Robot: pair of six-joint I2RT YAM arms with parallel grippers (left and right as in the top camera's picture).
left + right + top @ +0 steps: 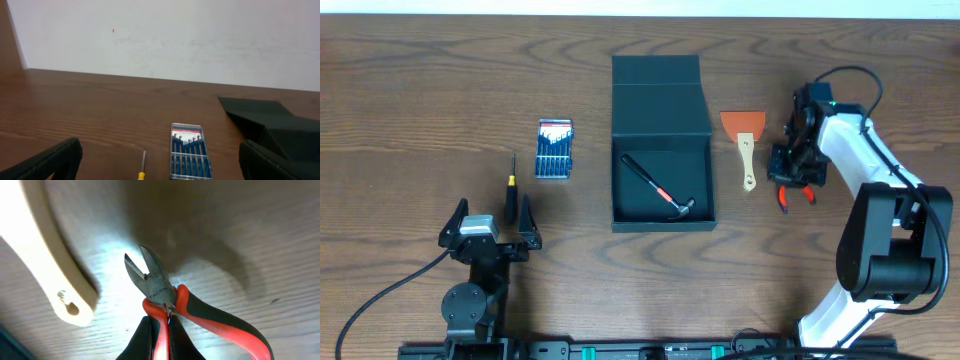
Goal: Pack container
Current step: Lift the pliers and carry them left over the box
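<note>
The container (662,224), a dark box with its flap lid (658,98) laid open toward the back, sits mid-table. A hammer (660,188) with a red-banded handle lies inside it. Right of the box, my right gripper (796,180) points down at red-and-black cutting pliers (796,196). In the right wrist view it (167,340) is shut on one red handle of the pliers (160,287), whose cutting tips point away. My left gripper (491,224) stands open at the front left. Its fingers (50,162) are spread wide with nothing between them.
An orange-bladed scraper (745,140) with a cream handle (55,280) lies between the box and the pliers. A blue screwdriver-set case (555,150) (189,152) and a yellow-and-black screwdriver (511,195) (142,167) lie left of the box, ahead of my left gripper.
</note>
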